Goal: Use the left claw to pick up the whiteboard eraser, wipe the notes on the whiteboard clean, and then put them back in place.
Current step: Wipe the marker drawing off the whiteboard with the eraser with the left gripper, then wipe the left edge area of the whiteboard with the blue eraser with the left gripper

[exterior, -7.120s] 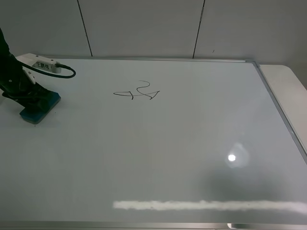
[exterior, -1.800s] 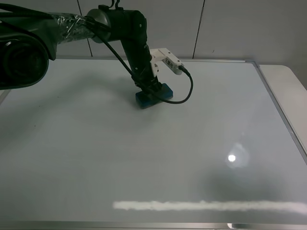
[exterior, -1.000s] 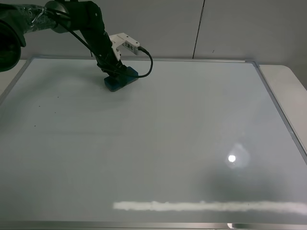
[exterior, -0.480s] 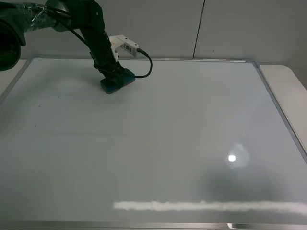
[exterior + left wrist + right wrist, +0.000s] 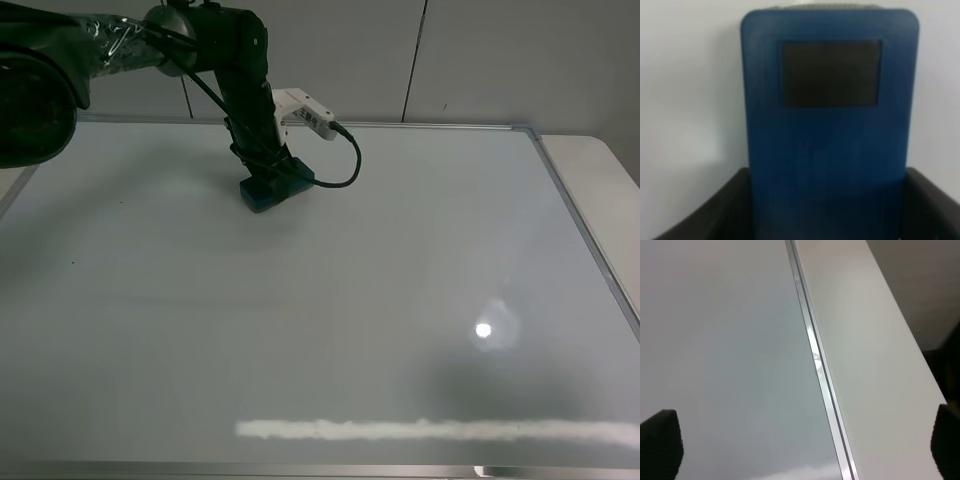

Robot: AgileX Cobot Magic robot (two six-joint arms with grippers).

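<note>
The left gripper [image 5: 270,172] has its fingers [image 5: 715,212] closed on the blue eraser [image 5: 277,188], which lies flat on the whiteboard [image 5: 400,300] near its far edge, left of centre. The right gripper [image 5: 802,440] hangs over the whiteboard's right frame, fingers spread wide, holding nothing.

1. Light is even and rather dim; the whiteboard [image 5: 380,260] looks grey-blue from above.
2. A small round glare spot and a long pale reflected streak lie on its near part.
3. The left arm [image 5: 243,70] throws a soft shadow on the board.
4. The whiteboard eraser [image 5: 830,130] is blurred in the left wrist view.
</note>
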